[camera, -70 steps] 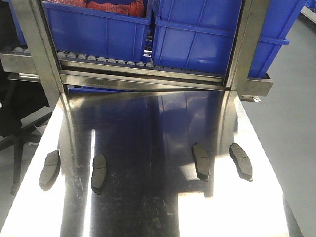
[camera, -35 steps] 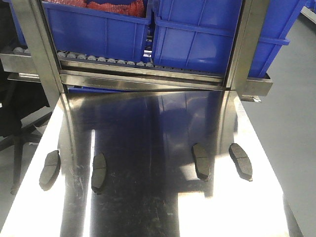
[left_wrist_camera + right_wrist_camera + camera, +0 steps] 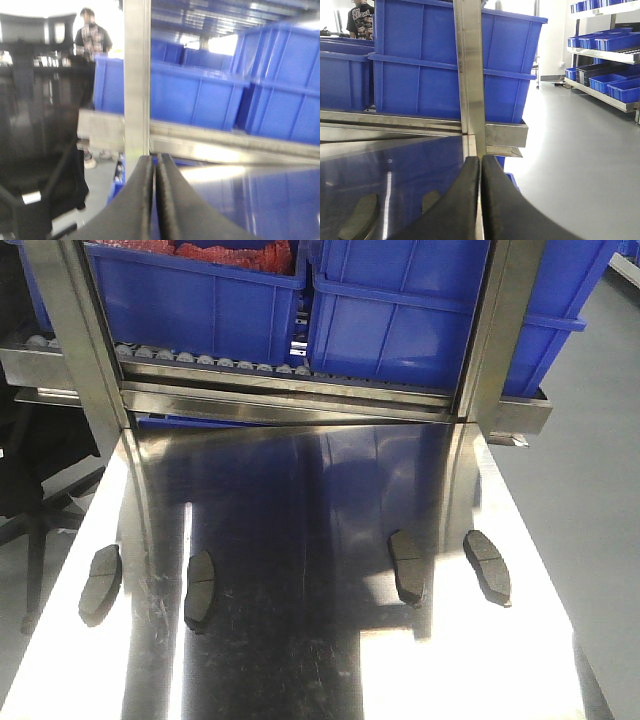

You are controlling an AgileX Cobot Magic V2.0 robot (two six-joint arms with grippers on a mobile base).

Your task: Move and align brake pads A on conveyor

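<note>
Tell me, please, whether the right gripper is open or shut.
Shut. In the right wrist view, the right gripper has its jaws pressed together along a thin seam, with nothing between them.

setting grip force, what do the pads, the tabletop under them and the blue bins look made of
Brake pads: dark grey and matte, probably a pressed friction compound; no glare on them. Blue bins: seemingly moulded plastic, with uniform colour, a soft sheen and ribbed rims. Tabletop: polished metal, likely stainless steel; it mirrors the bins.
</note>
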